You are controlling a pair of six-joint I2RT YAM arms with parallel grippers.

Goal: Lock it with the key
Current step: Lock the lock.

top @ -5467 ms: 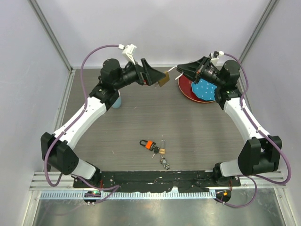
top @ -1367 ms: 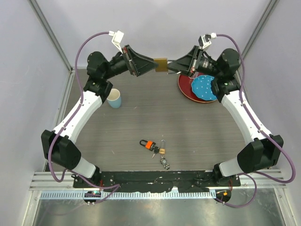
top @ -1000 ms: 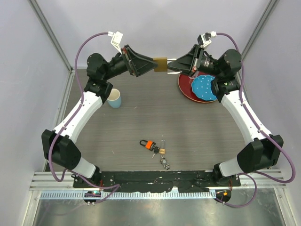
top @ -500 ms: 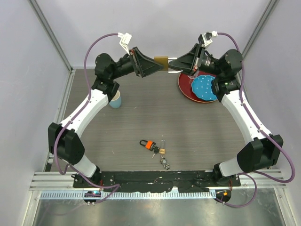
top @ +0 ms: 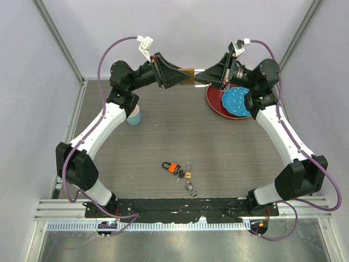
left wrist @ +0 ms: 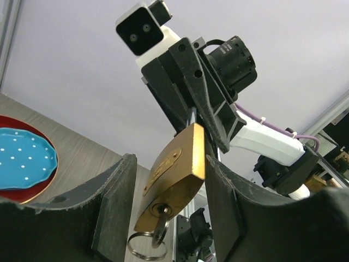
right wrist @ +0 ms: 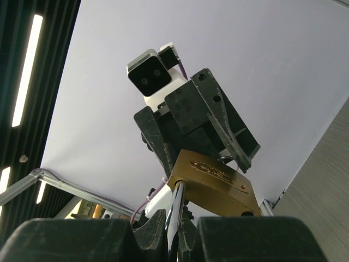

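Key bunch (top: 171, 167): small, with one bright orange plastic head and one black head. It is laid flat on the table, centre-near, and is gripped by nothing.
Table (top: 218, 142): dark grey, with a wood-grain surface. It is bordered by pale walls at the sides and back. Bare surface is seen on the left and far sides of the bunch.
Plate (top: 212, 103): round, red and glossy, set at the far right. A blue white-dotted dish (top: 235, 102) is carried on it.
Left gripper (top: 182, 77): part open around the big brass padlock (top: 188, 75), whose body is between its black pads.
Right gripper (top: 197, 76): closed tight on the silver shackle (right wrist: 175, 215).
Big brass padlock: squarish, polished metal. It is held in the air by the right gripper, above the table's far edge and near the back wall. A silver key (left wrist: 158, 214) with a split ring (left wrist: 143, 244) is seated in its keyway.
Cup (top: 133, 115): pale blue and upright, at the far left.
Tiny brass padlock (top: 187, 174): placed just right of the bunch, with a dark keychain piece (top: 191, 189) nearer the edge.
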